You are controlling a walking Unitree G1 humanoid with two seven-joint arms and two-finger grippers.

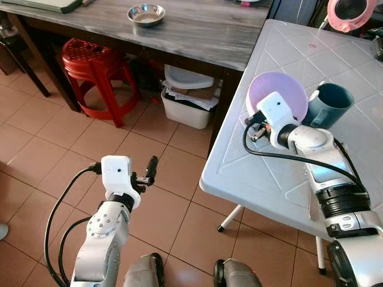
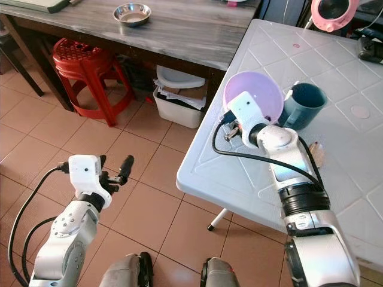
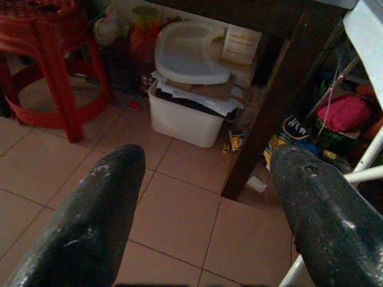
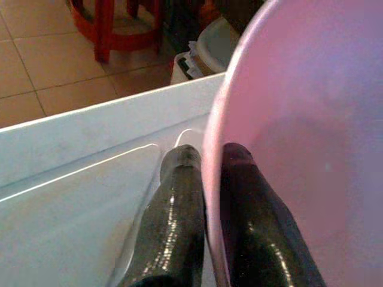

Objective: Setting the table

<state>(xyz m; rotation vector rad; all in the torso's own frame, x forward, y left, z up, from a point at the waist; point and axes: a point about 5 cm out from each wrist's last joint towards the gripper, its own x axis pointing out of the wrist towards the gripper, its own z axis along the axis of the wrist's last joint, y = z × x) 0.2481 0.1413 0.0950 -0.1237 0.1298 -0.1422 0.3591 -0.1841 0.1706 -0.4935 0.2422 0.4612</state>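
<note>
A lilac plastic bowl is tilted on edge above the white plastic table, next to a dark teal cup. My right gripper is shut on the bowl's rim, one black finger outside and the other inside. In the head views the right gripper sits at the bowl's near edge. My left gripper hangs open over the tiled floor, left of the white table, with nothing between its fingers.
A grey wooden table at the back bears a steel bowl. A red stool and a white bin stand under it. A pink object sits at the white table's far end.
</note>
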